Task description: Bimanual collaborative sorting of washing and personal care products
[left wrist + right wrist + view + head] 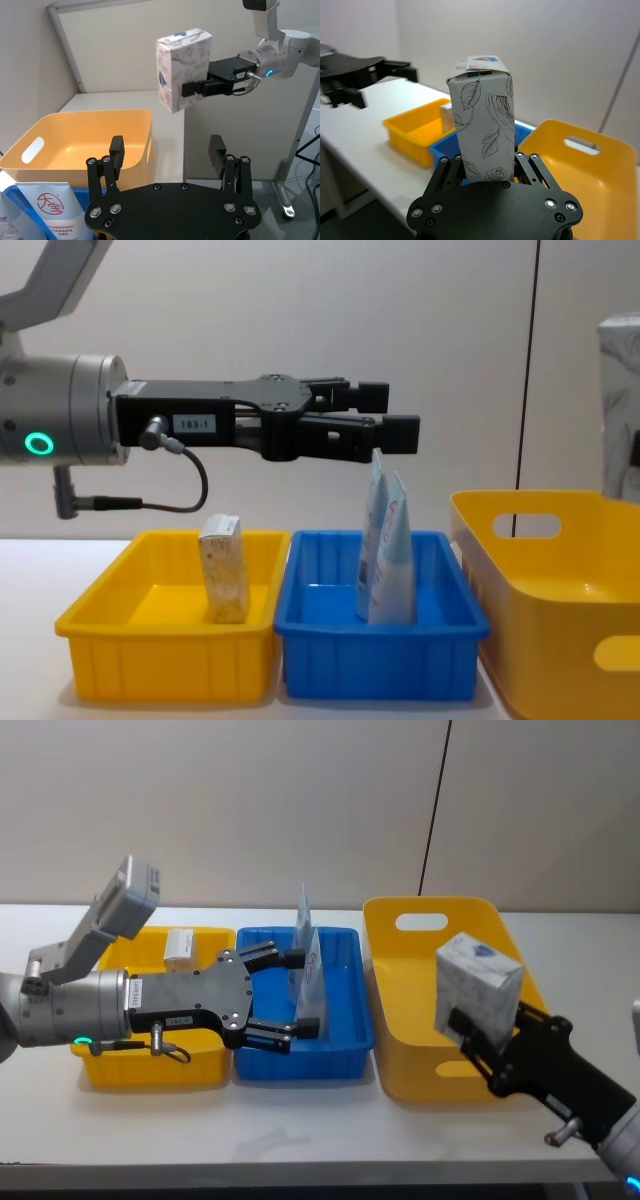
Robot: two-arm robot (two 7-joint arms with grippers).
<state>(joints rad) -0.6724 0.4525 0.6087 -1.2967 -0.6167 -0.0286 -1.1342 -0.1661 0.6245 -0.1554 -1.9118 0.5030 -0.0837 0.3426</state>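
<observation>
The chest view alone shows the left gripper [385,410], jaws wide, above two pale-blue pouches [388,550] in the centre blue bin [380,640]; at right, the right gripper [480,1040] clamps the rose-printed pack [477,985] over the large yellow bin [400,1060].

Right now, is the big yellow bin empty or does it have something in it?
Empty, as far as shown: the big yellow bin has a bare floor, and the right hand holds the rose-printed pack above it.

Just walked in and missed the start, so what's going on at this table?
The right gripper holds the rose-printed white pack above the large yellow bin. The left gripper hangs open over the blue bin, where two pale-blue pouches stand. A small beige box stands in the small yellow bin.
</observation>
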